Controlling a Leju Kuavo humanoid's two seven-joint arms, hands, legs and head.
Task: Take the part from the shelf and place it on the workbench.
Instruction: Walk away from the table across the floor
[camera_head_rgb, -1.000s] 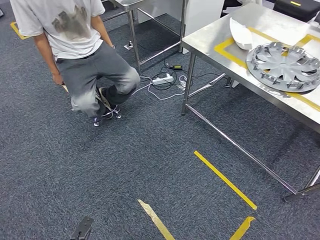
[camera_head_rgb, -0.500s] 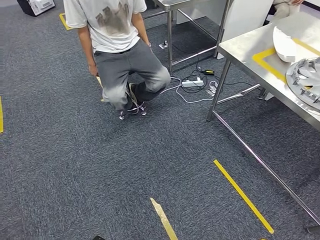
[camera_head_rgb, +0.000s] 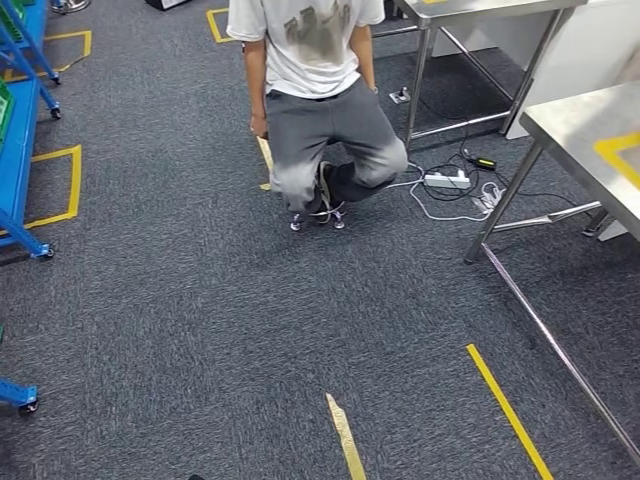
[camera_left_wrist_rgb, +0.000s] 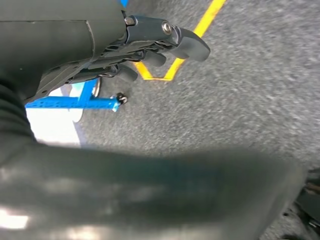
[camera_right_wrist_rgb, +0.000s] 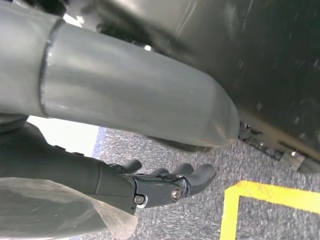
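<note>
Blue shelf (camera_head_rgb: 16, 120) at my far left, steel tabletop (camera_head_rgb: 581, 130) at right — no part that I can make out.
A person (camera_head_rgb: 317, 90) squats on the grey carpet (camera_head_rgb: 189, 300) between them, a power strip (camera_head_rgb: 447, 181) beside. Left robot hand (camera_left_wrist_rgb: 151, 45) and right robot hand (camera_right_wrist_rgb: 170, 182) hang over the carpet — fingers loosely apart, holding nothing.

The floor is rough, matt grey carpet (camera_head_rgb: 189, 330) marked with glossy yellow tape (camera_head_rgb: 509, 412). The workbench (camera_head_rgb: 577, 135) is brushed, shiny metal on polished steel legs; the shelf frame (camera_head_rgb: 19, 150) looks like blue painted metal.
</note>
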